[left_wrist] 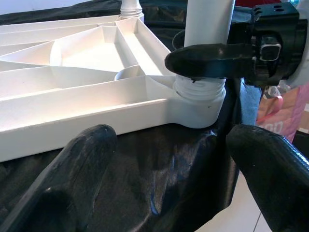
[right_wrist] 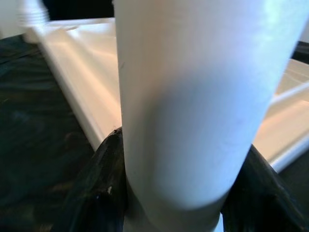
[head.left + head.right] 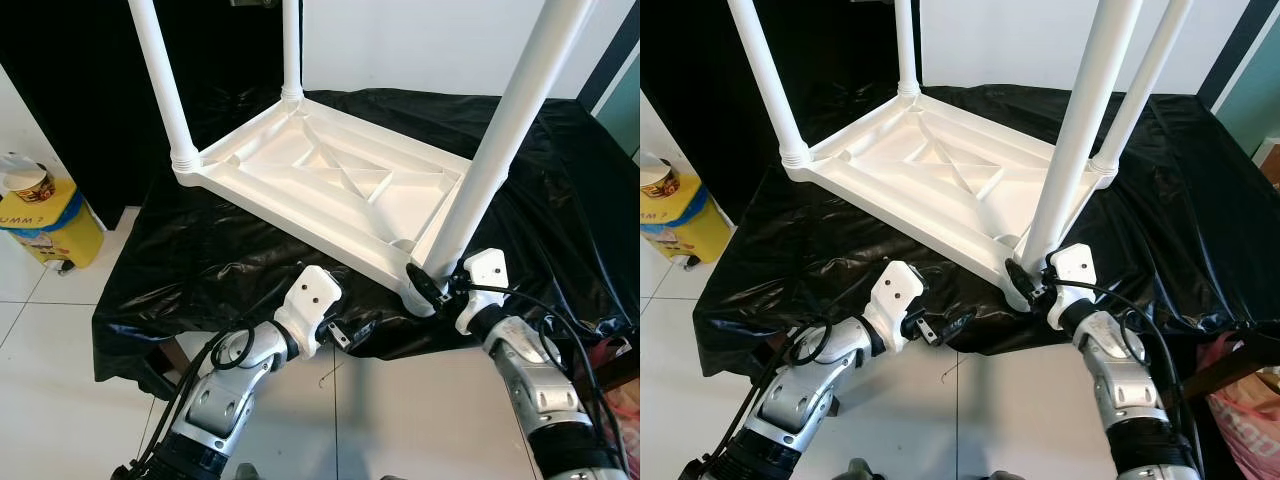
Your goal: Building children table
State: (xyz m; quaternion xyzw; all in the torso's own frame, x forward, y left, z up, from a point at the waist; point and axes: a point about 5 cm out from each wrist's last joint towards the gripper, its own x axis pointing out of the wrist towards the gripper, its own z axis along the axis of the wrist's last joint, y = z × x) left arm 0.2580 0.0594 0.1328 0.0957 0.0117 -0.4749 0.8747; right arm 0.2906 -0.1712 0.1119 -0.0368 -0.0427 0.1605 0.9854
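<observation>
Two silver arms are seen lowest in the left eye view. The right gripper is clamped on the base of the nearest white leg, where it enters the corner socket of the upturned white table top. The left gripper is held at the near edge of the surface, draped in black plastic, with its fingers spread and nothing between them. A yellow bin stands on the tiled floor, well apart from both grippers.

From the right eye view, four legs are seen standing upright from the table top's corners, the top lying underside up on the black sheet.

Across the left wrist view, the two wide-set fingers frame the corner socket, with the right gripper's finger pressed across the leg just above it.

Within the right wrist view, the leg is gripped between both fingers.
</observation>
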